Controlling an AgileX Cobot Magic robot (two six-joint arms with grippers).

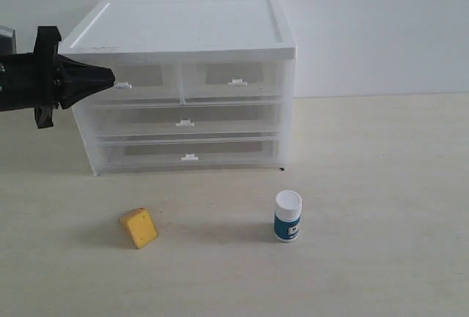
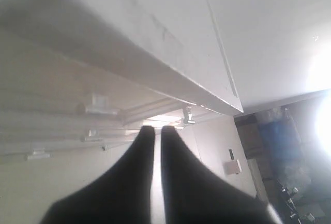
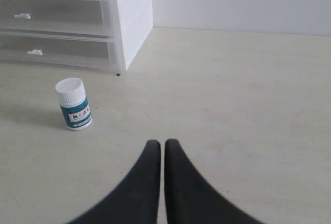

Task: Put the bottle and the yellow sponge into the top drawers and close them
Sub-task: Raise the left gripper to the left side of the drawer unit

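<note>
The bottle [image 1: 287,216] [image 3: 74,104], with its white cap and teal label, stands upright on the table in front of the cabinet's right end. To its left lies the yellow sponge [image 1: 138,228]. Both top drawers, left [image 1: 146,83] and right [image 1: 233,77], are closed. My left gripper [image 1: 111,80] [image 2: 154,128] is shut and empty, with its tips just left of the left top drawer's tab handle [image 1: 122,84] [image 2: 97,103]. Whether they touch it I cannot tell. My right gripper [image 3: 159,142] is shut and empty over bare table, apart from the bottle, and is out of the exterior view.
The white plastic cabinet [image 1: 183,31] [image 3: 132,12] stands at the back of the pale wooden table [image 1: 381,185], against a white wall. Two full-width drawers [image 1: 187,121] lie under the top pair, both closed.
</note>
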